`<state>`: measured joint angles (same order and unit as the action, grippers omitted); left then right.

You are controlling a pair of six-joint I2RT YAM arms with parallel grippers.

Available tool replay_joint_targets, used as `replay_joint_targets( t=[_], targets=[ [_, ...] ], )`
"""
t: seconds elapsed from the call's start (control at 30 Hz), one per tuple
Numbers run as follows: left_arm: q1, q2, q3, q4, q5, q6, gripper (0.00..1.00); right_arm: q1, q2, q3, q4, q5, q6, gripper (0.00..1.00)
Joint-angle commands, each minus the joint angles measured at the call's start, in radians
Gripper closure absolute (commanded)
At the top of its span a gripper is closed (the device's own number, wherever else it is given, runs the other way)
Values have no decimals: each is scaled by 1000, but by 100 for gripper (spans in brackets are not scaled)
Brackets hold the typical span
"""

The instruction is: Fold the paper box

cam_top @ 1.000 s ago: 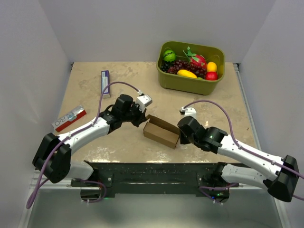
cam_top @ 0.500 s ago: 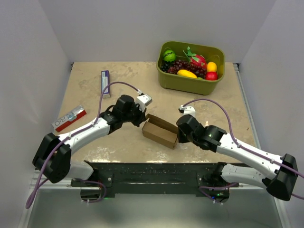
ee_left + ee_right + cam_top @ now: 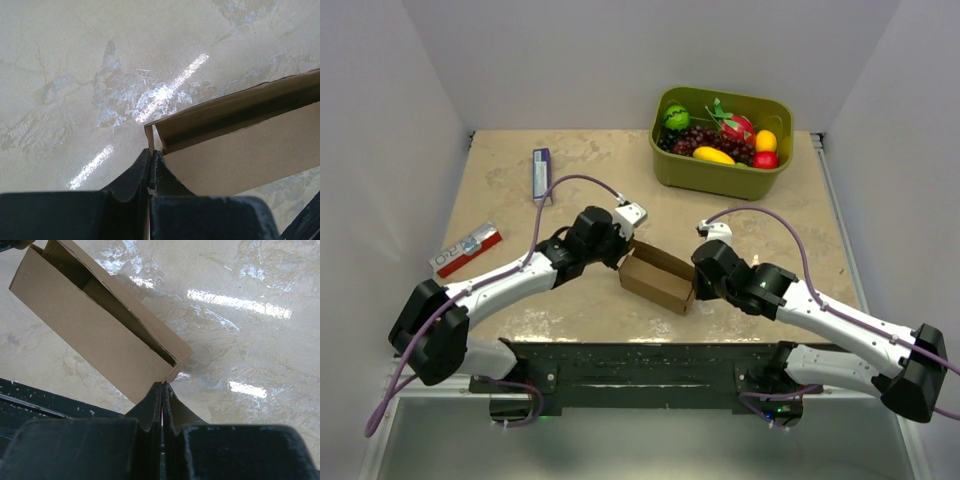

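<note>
Paper box (image 3: 658,279) seen near centre-front of table (image 3: 600,160), between the two arms, long axis set diagonally: one end toward back-left, other toward front-right. Box is erected as a long narrow carton, plain brown, top open, inner walls visible in both wrist views

Left pincer (image 3: 151,157) is pressed together on the back-left end of the box; a thin cardboard edge is seen running down between the fingertips (image 3: 135,172), so that end wall is pinched. Long side wall is seen extending off to the right in that view

Right pincer (image 3: 163,390) is closed on the front-right end corner of the box; fingers are pressed together w/ cardboard edge entering at the tips. Rest of box is seen stretching away up-left in that view

Whether box bottom touches the table or is held just off it: can't be told

Other items, all well apart from box: green tub (image 3: 665,165) w/ fruit at back-right, purple-and-white box (image 3: 541,175) at back-left, red-and-white box (image 3: 467,249) at left edge
</note>
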<state>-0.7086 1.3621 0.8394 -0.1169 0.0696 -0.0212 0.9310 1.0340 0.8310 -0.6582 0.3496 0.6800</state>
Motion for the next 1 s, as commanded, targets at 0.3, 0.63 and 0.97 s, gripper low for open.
replay_joint_targets(
  t=[0.3, 0.63, 0.97],
  targets=[
    [-121, 19, 7, -55, -157, -5, 100, 2, -32, -53, 103, 0, 52, 100],
    [-134, -9, 20, -86, -217, -129, 100, 2, -58, -61, 98, 8, 47, 100],
    [-132, -132, -32, -23, -229, -255, 88, 3, -69, -78, 144, -26, -3, 100]
  ],
)
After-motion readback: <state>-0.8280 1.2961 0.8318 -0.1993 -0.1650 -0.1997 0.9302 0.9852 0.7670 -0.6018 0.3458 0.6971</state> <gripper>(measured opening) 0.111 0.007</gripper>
